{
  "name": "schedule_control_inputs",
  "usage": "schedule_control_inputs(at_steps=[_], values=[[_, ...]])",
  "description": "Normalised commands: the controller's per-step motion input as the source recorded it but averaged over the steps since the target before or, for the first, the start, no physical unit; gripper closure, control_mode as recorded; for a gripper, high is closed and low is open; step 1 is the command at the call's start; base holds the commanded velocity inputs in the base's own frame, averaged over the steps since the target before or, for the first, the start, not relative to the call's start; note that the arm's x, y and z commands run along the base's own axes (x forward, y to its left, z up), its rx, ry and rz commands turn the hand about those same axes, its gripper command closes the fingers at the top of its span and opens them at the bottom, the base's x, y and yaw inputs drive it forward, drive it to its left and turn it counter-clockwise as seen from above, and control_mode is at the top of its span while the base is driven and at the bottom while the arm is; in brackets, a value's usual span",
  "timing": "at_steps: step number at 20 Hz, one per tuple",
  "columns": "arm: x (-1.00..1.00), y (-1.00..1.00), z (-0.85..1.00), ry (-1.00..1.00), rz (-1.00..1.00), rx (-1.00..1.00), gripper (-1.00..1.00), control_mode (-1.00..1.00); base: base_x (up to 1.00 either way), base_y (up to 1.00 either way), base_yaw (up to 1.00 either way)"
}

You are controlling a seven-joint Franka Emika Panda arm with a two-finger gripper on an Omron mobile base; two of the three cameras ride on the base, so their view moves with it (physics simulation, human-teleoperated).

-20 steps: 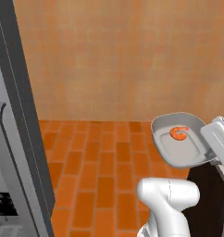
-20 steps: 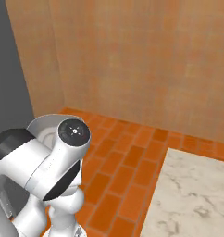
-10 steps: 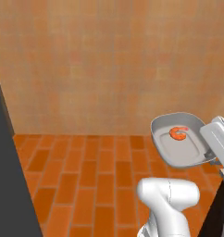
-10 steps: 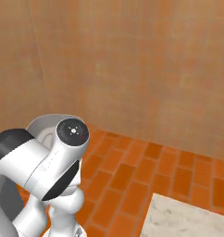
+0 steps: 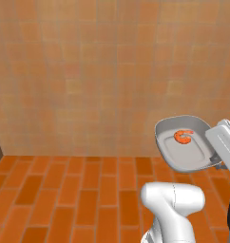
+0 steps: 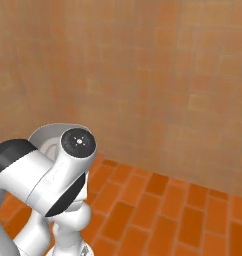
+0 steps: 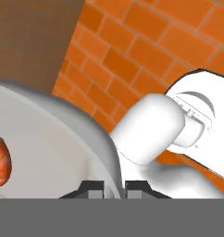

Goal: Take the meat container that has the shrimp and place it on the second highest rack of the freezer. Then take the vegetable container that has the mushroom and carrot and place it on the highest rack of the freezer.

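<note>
The meat container [image 5: 186, 152] I carry looks like smooth matt grey plastic; the shrimp [image 5: 183, 136] in it is glossy orange. Below it, the floor [image 5: 64, 199] is matt orange brick.

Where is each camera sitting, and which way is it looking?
Left base view: behind the arm on its left, looking forward and down at the tiled wall and brick floor; the white arm and gripper hold the tray with the shrimp.
Right base view: behind on the right, facing the same wall and floor; the arm's joints show.
Hand view: on the hand, looking along the fingertips at the tray rim.
Left and hand views share tray and shrimp.
</note>
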Motion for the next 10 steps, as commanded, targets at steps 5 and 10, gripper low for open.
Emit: schedule_control_inputs(at_steps=[5, 10], values=[[0.00, 0.00, 0.00, 0.00, 0.00, 0.00, 1.00, 1.00, 0.94, 0.02, 0.10], [0.00, 0.00, 0.00, 0.00, 0.00, 0.00, 1.00, 1.00, -0.11, 0.23, 0.81]])
